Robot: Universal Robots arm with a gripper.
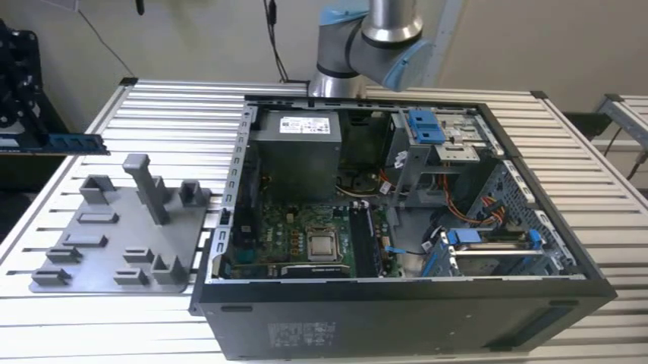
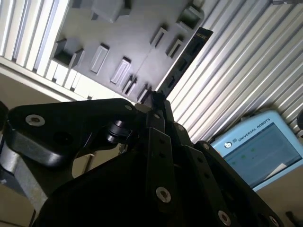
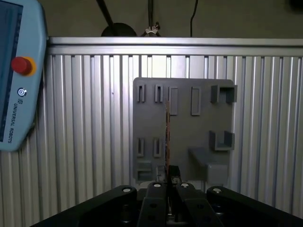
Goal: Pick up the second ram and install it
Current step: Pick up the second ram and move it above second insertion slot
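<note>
In the exterior view the second ram (image 1: 71,142), a thin bluish-grey stick, hangs level above the table at the far left, past the grey holder tray (image 1: 111,250). My gripper (image 1: 18,130) is shut on the middle of it. In the second wrist view the ram (image 2: 187,59) reaches out from the gripper (image 2: 155,98) over the tray (image 2: 128,38). In the first wrist view the ram (image 3: 167,135) stands edge-on between the fingertips (image 3: 156,188), in front of the tray (image 3: 184,127).
An open computer case (image 1: 567,250) lies on the slatted table (image 1: 172,106) to the exterior view's right of the tray, its motherboard (image 1: 294,239) exposed. The arm's base (image 1: 369,45) stands behind the case. A teach pendant (image 3: 14,85) lies beside the table.
</note>
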